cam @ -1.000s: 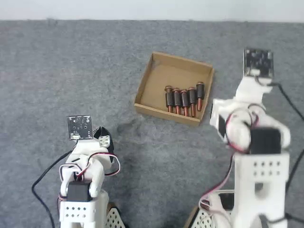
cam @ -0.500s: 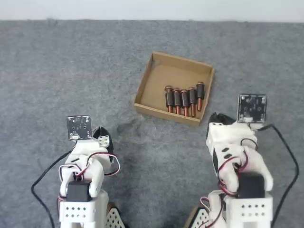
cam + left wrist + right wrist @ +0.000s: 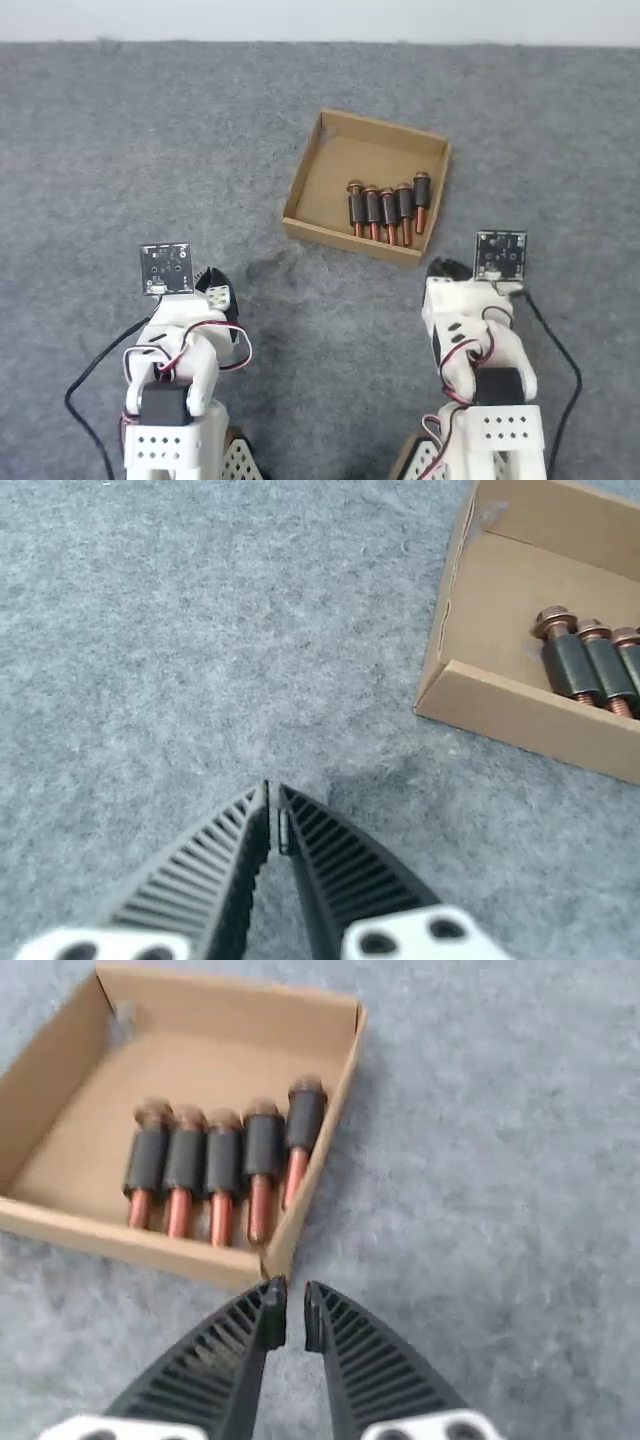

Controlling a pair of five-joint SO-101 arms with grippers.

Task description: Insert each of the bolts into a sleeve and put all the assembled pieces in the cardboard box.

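The cardboard box point(image 3: 349, 239) sits on the grey carpet at mid-table. Inside it lie several assembled pieces point(image 3: 387, 210), copper bolts in dark sleeves, side by side along the near wall. My left gripper point(image 3: 216, 287) rests folded back at the front left, well short of the box, shut and holding nothing. In the left wrist view the left gripper point(image 3: 272, 792) points at bare carpet, with the box point(image 3: 520, 715) and some pieces point(image 3: 585, 665) off to one side. My right gripper point(image 3: 446, 269) sits just in front of the box's near right corner. The right gripper point(image 3: 288, 1298) is shut and holds nothing, with the pieces point(image 3: 222, 1160) in the box point(image 3: 60, 1090) beyond it.
Grey carpet point(image 3: 150, 140) covers the whole table, with open room left of the box and between the two arms. A pale wall strip point(image 3: 320, 20) runs along the far edge. Cables trail from both arm bases.
The right arm has drawn back from its raised reach beside the box and folded down toward the front edge. The left arm and the pieces in the box have not moved.
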